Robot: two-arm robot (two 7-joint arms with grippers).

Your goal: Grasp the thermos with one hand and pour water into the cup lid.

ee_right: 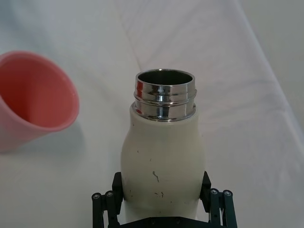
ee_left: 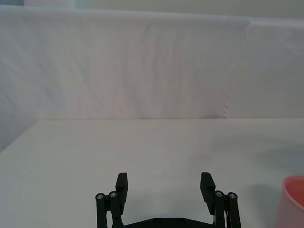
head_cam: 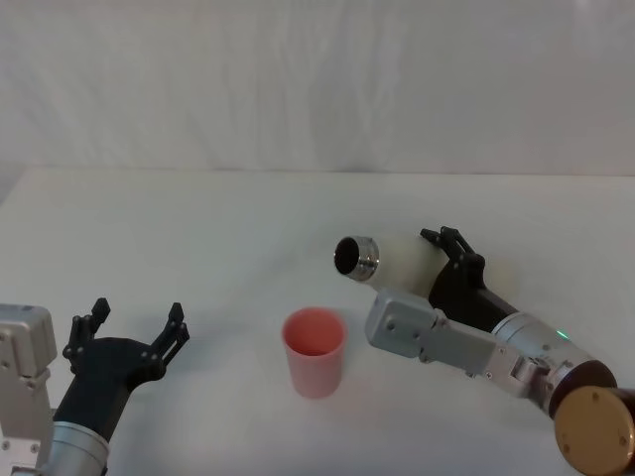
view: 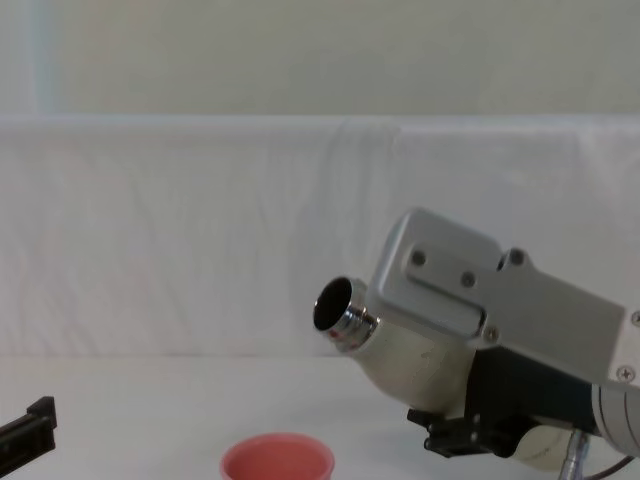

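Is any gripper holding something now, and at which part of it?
The right gripper holds the thermos by its lower body, tilted toward the cup lid. The left gripper is open, holding nothing.

The right gripper clasps the cream thermos by its body, steel neck open. The pink cup lid stands nearby on the white table, seemingly apart from the thermos.

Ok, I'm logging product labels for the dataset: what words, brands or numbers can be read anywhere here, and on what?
None can be read.
thermos, held tilted by the right gripper: only small dark specks, no legible lettering.
cup lid: plain pink, no print.
left gripper, idle and open: no markings.
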